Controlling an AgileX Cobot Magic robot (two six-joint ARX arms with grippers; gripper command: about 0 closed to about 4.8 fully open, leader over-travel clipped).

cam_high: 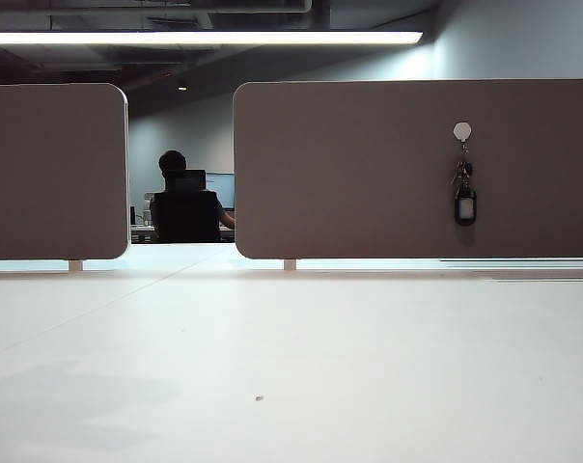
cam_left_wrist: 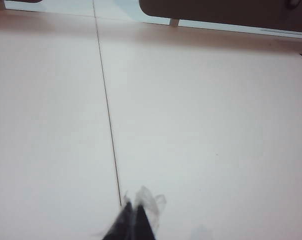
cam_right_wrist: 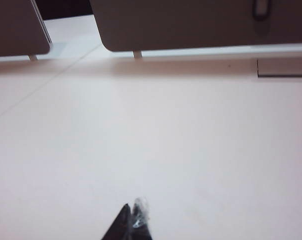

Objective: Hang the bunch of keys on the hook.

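Keys are basically sorted: the bunch of keys (cam_high: 464, 194) hangs from the hook (cam_high: 462, 130) on the brown panel (cam_high: 369, 164). The left hand (cam_left_wrist: 132, 216) and right hand (cam_right_wrist: 132, 220) are both closed and empty, low over the surface (cam_high: 291, 367). I'd just park both arms clear, though the wrist views are blurry.

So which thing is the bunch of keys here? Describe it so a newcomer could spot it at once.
Find the wide brown panel standing at the table's far edge, right of the gap. High on its right part sits a pale hexagonal hook; the bunch of keys hangs below it, the only dark thing on that panel.
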